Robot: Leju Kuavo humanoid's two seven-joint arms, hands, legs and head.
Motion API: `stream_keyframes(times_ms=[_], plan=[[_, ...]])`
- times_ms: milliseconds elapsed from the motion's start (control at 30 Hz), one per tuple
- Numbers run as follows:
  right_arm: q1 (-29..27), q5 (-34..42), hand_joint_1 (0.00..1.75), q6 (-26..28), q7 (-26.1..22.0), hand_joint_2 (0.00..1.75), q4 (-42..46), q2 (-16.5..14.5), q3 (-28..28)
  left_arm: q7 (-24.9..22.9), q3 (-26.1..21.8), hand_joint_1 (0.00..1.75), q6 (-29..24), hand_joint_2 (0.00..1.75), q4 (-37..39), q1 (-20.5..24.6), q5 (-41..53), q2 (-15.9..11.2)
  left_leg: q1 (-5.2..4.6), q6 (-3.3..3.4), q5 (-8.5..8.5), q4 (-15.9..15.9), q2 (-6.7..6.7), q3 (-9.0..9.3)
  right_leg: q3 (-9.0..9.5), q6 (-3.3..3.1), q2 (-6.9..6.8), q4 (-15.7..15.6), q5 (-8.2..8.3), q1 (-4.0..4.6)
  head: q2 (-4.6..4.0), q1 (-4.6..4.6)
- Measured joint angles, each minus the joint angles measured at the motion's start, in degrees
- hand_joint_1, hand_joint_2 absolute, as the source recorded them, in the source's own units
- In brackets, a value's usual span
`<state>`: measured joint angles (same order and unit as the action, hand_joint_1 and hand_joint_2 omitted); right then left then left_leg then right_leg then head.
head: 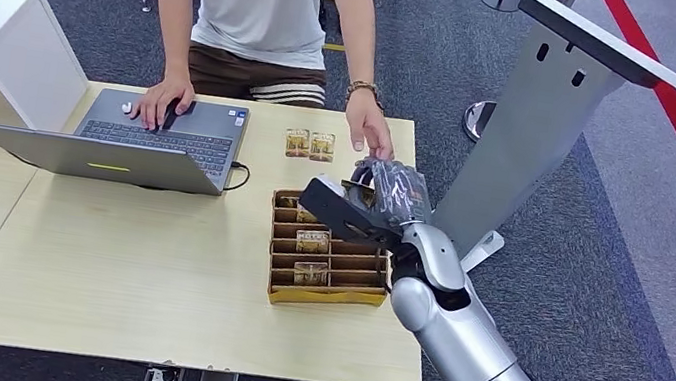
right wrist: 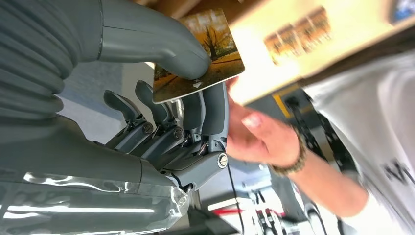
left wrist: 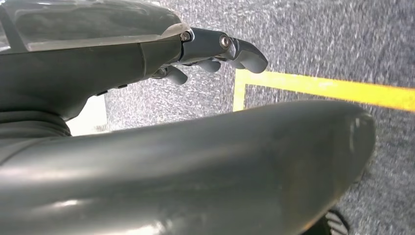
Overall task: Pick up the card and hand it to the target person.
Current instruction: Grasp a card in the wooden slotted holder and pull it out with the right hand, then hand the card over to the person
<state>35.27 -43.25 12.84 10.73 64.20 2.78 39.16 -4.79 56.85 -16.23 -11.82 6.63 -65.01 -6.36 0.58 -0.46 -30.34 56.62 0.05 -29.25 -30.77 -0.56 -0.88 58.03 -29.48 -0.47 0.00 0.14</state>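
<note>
Right wrist view gives you the handover step: your right hand [right wrist: 161, 103] pinches the card [right wrist: 198, 54] between thumb and fingers, raised just beyond the divided card box [head: 323, 295]. The person's hand [right wrist: 259, 137] is almost touching your fingers; I judge you should hold steady until they grip. Beside the box lie two loose cards [head: 309, 145] and a laptop [head: 133, 145]. Your left hand [left wrist: 215, 51] hangs with its fingers loosely spread, holding nothing.

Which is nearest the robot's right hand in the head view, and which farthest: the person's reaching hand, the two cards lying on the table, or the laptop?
From the right hand:
1. Person's reaching hand, just beyond it, nearly touching.
2. Two cards on the table, further left, near the far edge.
3. Laptop, far left of the table.
</note>
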Motion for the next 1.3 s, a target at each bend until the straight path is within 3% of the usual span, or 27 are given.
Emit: stream_keyframes(times_ms=[200,467,633,1200,1300], plan=[[-0.31,-2.51,1.61,2.90,0.45,1.75,8.34,0.09,-0.01,-0.16,-0.09,0.00,-1.01,0.00,0.01,-0.03,-0.33,-0.36,0.00,0.00,0.00,0.00,0.01,0.00,-0.01,0.00,0.01,0.00,0.00,0.00,0.00,0.01],[-0.87,-8.97,1.61,16.96,-5.43,1.75,15.57,-0.95,-0.01,0.27,-0.07,0.00,-0.14,0.00,0.00,0.12,1.17,-1.36,0.00,0.00,0.00,0.00,0.01,0.01,0.00,0.00,0.01,0.00,0.00,0.01,0.00,-0.01],[-1.16,-8.45,1.61,21.91,-8.90,1.75,15.47,-2.31,-0.01,0.68,-0.04,0.00,0.14,0.00,0.01,0.27,1.57,-2.04,0.00,-0.01,0.01,0.00,0.01,0.02,0.01,-0.01,0.01,0.01,0.00,0.01,0.00,-0.01],[-2.15,-7.11,1.61,22.52,-9.78,1.75,13.73,-4.50,0.03,0.66,0.00,0.00,0.47,0.00,0.00,0.36,1.93,-2.45,0.00,-0.01,0.01,0.00,0.01,0.00,0.00,-0.01,0.01,0.02,0.00,0.01,0.00,-0.01],[-2.17,-6.73,1.50,22.29,-9.80,1.75,13.54,-4.68,0.03,0.65,0.00,0.00,0.47,0.00,0.00,0.36,1.94,-2.44,0.00,-0.01,0.01,0.00,0.01,-0.01,0.00,-0.01,0.01,0.02,0.00,0.01,0.00,-0.02]])
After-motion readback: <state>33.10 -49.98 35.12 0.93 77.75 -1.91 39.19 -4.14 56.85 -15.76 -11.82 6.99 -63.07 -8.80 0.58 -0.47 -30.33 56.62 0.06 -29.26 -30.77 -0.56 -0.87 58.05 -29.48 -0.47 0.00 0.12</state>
